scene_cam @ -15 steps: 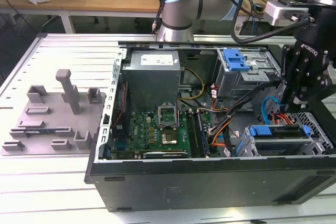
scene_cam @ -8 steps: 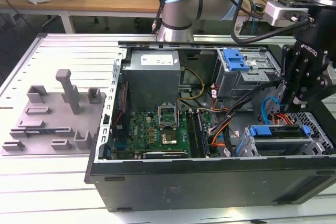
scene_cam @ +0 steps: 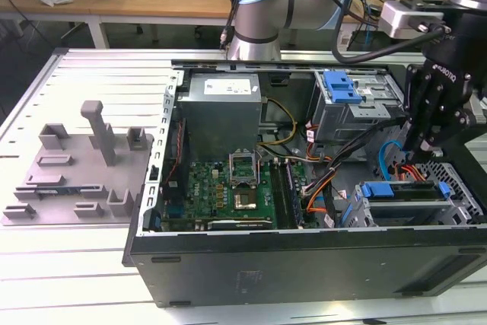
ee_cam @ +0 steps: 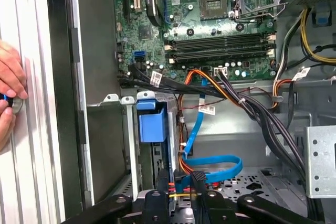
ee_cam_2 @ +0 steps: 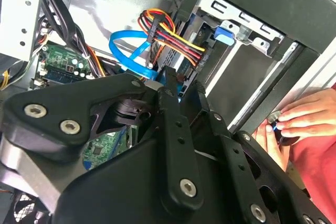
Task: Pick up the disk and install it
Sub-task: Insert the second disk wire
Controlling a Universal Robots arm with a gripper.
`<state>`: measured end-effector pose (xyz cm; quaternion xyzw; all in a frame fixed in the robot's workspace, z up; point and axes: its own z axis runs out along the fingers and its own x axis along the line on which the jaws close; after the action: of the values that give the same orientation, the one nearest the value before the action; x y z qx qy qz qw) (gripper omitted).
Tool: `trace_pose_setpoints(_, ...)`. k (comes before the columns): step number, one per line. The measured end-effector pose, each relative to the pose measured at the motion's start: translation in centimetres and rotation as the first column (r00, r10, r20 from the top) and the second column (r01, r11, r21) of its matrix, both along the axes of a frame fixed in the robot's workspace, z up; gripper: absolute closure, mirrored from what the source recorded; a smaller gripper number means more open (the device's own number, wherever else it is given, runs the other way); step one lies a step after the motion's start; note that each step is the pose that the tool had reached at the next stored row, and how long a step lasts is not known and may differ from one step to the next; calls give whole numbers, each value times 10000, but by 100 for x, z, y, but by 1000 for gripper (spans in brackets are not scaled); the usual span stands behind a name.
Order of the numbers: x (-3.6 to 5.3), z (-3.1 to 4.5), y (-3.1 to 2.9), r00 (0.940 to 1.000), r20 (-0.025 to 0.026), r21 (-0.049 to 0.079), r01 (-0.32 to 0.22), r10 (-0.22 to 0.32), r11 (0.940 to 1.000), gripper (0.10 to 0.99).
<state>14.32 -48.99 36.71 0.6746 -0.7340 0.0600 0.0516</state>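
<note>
We see a matt black metal computer case point(scene_cam: 304, 264) on a ribbed, brushed-metal table point(scene_cam: 84, 74). The grey tray point(scene_cam: 76, 165) looks like dull moulded plastic. The gripper point(ee_cam_2: 173, 103) is matt black metal with shiny screw heads. Glossy blue plastic cable point(ee_cam: 210, 163) loops over bare perforated steel; the circuit board point(ee_cam: 210, 30) is green and semi-gloss.

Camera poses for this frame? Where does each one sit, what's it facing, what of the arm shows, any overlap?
Exterior view: off the arm, looking down on the open PC case, grey tray at its left, arm base behind, gripper at its right.
First wrist view: on the arm, facing the motherboard and blue cable; gripper links at the frame edge.
Second wrist view: on the arm, gripper links up close, drive cage beyond.
Shared: both wrist views show a person's hand and the blue cable.
</note>
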Motion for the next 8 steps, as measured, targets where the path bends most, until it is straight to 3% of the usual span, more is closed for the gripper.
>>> trace_pose_setpoints(8, -1, -10, -20, 9994, -13, 197, 336, -336, 9992, 784)
